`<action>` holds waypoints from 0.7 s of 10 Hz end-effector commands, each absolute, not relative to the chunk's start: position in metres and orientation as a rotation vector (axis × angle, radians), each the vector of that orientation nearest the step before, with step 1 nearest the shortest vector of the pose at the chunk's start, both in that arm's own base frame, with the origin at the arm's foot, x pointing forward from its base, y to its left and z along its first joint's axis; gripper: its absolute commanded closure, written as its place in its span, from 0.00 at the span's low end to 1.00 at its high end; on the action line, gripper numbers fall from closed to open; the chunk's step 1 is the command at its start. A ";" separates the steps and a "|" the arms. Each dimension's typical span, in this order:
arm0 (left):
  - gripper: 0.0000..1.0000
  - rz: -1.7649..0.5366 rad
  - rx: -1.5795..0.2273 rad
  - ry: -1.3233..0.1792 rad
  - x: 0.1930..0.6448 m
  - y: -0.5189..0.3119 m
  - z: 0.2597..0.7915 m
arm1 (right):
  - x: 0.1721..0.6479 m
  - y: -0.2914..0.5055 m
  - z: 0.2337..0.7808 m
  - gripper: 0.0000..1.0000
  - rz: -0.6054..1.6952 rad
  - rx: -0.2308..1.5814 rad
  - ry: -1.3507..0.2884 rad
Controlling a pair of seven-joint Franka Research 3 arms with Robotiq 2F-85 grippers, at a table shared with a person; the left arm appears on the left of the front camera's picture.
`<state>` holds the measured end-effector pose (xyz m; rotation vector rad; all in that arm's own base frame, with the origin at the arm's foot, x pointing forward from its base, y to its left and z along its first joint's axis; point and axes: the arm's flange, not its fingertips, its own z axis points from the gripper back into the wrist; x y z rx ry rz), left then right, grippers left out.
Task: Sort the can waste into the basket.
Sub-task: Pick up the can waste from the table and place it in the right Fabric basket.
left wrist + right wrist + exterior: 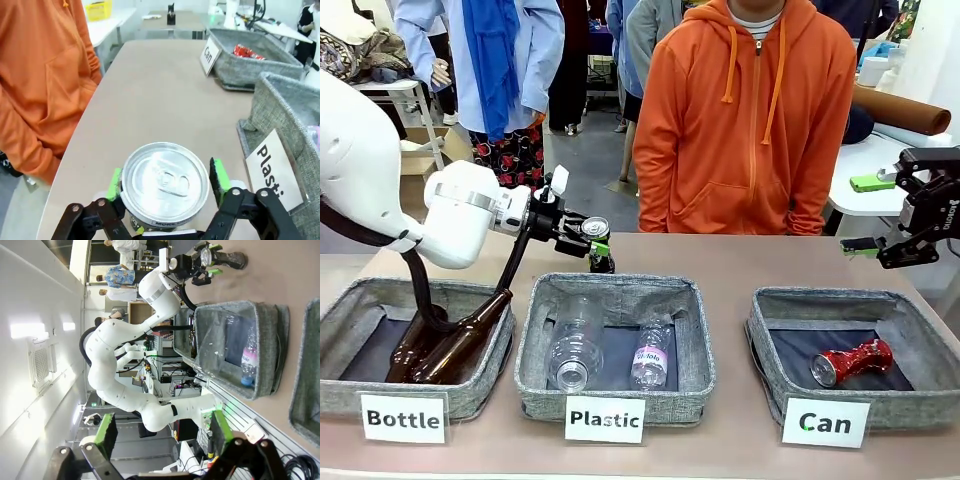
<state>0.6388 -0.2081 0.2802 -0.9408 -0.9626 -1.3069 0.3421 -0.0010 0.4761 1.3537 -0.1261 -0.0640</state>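
**Second can in the left gripper's span, behind the Plastic basket**

Three labelled baskets line the near edge of the bench (740,262); nearest you on the right sits the Can basket (853,303), with the red can (851,361) already lying on its dark lining; the Plastic basket (616,290) holds two clear bottles (651,352) in the middle, and the Bottle basket (412,292) holds brown bottles (460,343) on the left.

Just behind the Plastic basket's far wall, your left gripper (597,246) straddles the black-green can (595,231); in the left wrist view the silver top (165,183) sits between the green pads (219,175), with the jaws set wide and a sliver of gap on each side, so I judge it bracketed rather than clamped; whether it rests on the bench I cannot tell.

Your risks, as I judge them: close off-centre and the round can may squirt sideways or tip; lift before the pads bite and it drops, perhaps into the Plastic basket just beside it; carry it low and you could clip that basket's rim or the Can basket's near wall.

Your right gripper (893,252) hangs wide and empty above the far right corner, near the Can basket, so watch for crowding there; open bench runs between the baskets and the person in the orange hoodie (744,120) at the far edge.
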 end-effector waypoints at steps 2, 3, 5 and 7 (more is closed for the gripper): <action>1.00 -1.307 -0.979 -1.005 0.642 -0.207 0.278 | 0.341 0.000 0.480 0.00 -0.075 1.355 -0.115; 0.74 -1.310 -0.984 -1.009 0.643 -0.207 0.278 | 0.341 0.000 0.480 0.00 -0.075 1.355 -0.115; 1.00 -1.315 -0.982 -1.020 0.641 -0.208 0.279 | 0.341 0.000 0.480 0.00 -0.075 1.355 -0.115; 1.00 -1.297 -0.993 -1.067 0.641 -0.201 0.291 | 0.341 0.000 0.480 0.00 -0.075 1.355 -0.115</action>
